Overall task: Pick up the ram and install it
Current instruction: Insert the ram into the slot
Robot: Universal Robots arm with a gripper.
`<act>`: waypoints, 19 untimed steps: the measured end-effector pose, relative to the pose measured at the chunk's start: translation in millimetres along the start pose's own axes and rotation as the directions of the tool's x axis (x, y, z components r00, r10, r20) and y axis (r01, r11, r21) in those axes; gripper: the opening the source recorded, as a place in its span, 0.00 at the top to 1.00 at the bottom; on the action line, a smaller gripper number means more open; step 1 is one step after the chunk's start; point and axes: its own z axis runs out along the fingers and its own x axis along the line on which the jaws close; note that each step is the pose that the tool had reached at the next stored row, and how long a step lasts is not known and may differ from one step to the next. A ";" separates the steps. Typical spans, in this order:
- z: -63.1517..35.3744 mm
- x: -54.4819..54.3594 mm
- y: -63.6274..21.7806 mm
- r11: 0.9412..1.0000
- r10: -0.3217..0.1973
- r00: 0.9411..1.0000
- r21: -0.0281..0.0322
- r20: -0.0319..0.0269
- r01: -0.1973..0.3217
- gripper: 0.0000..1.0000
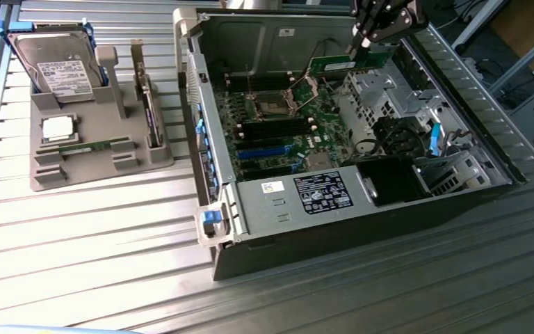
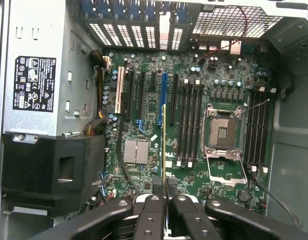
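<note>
The pick-up part is looking done, and the seating part is not. The black two-fingered claw (image 1: 363,43) is clenched on the ram (image 1: 332,65), a thin, long green circuit-board stick, and is holding it in the air inside the open grey metal computer case (image 1: 452,182), near the case's far end in the exterior view. In the wrist view the ram (image 2: 163,145) is appearing edge-on, as a narrow pale-green strip running out from between the claw (image 2: 164,196) fingertips, with the big green motherboard (image 2: 193,130) lying beneath it.

The stick is hanging clear of the board rather than sitting in anything. From the wrist view it is lining up beside the row of long black memory slots (image 2: 189,125) next to the square silver processor socket (image 2: 223,134), roughly parallel to them, but I cannot tell which slot it is over. Those slots are all looking empty, so the install itself is judged as still outstanding.

Off to the exterior view's left, a grey moulded parts holder (image 1: 91,149) is standing on the ribbed metal bench (image 1: 81,243), carrying a silver hard drive (image 1: 61,66) and another small green stick (image 1: 89,147) lying flat.
</note>
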 end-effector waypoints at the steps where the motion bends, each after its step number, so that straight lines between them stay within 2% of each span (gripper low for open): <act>1: 0.1 0.0 0.0 1.000 0.000 1.000 0.000 0.000 0.000 0.87; 19: 3.4 -0.4 1.2 1.000 0.000 1.000 0.000 0.000 0.000 0.87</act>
